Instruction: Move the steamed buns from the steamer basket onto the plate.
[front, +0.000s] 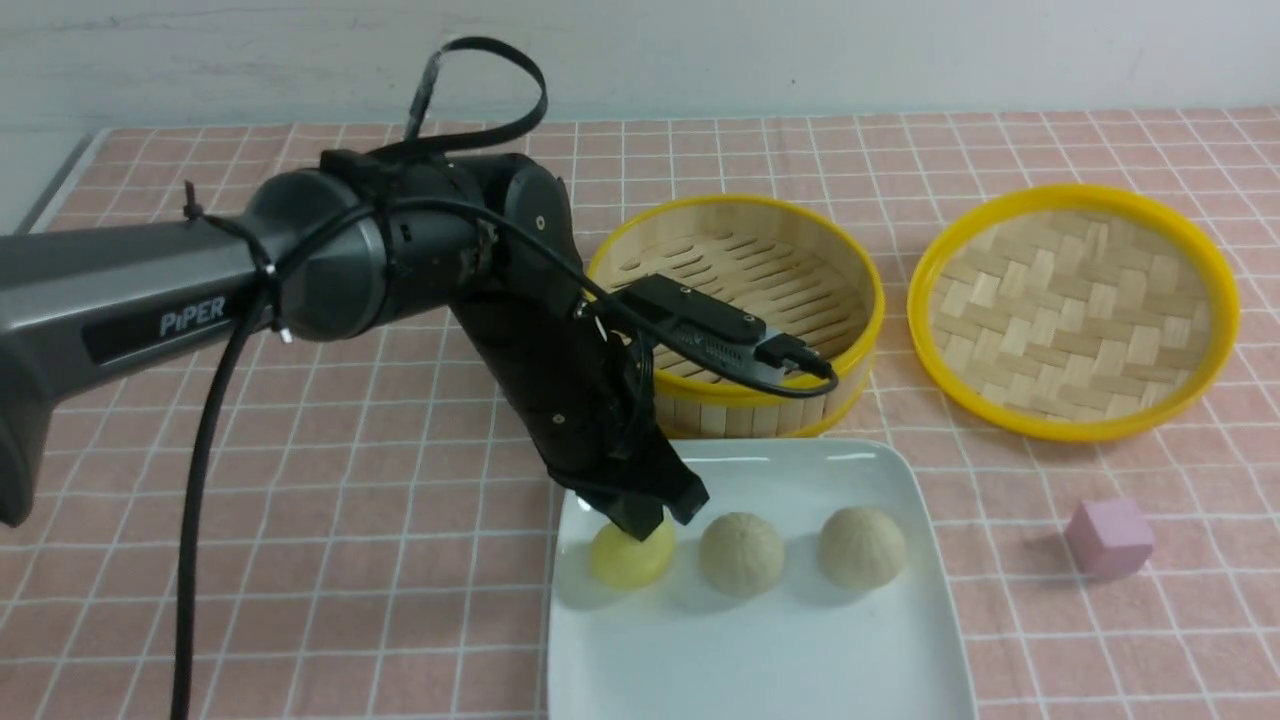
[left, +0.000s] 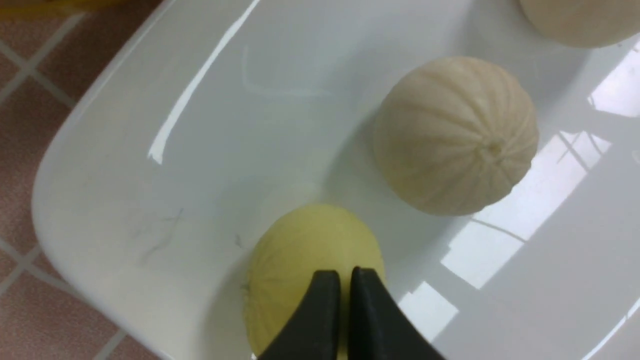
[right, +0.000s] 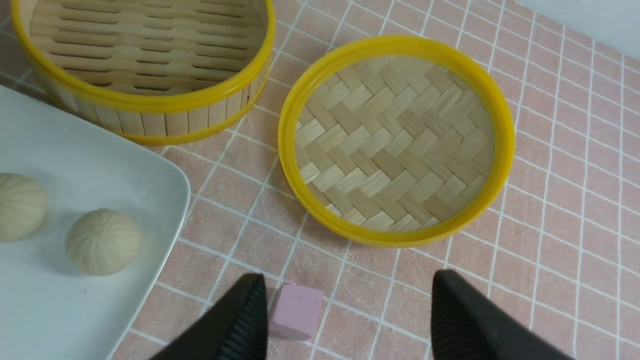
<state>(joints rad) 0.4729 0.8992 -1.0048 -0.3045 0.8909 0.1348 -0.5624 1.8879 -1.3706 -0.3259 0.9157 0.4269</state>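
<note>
Yellow bun (left: 300, 245) on plate (left: 150, 100), just beneath closed left jaws.

On the counter (front: 400, 560), the plate (front: 760, 660) lies nearest the robot, with the steamer basket (front: 720, 415) just behind its rear edge. The shallow tray (front: 1075, 430) lies to the basket's right, apart from it. The steamed buns (front: 741, 553) sit on the plate in a left-to-right row, none touching. The left claw (front: 640, 525) is directly over the leftmost bun (front: 625, 560). The cube (front: 1108, 537) rests on the counter right of the plate, in front of the tray.
</note>
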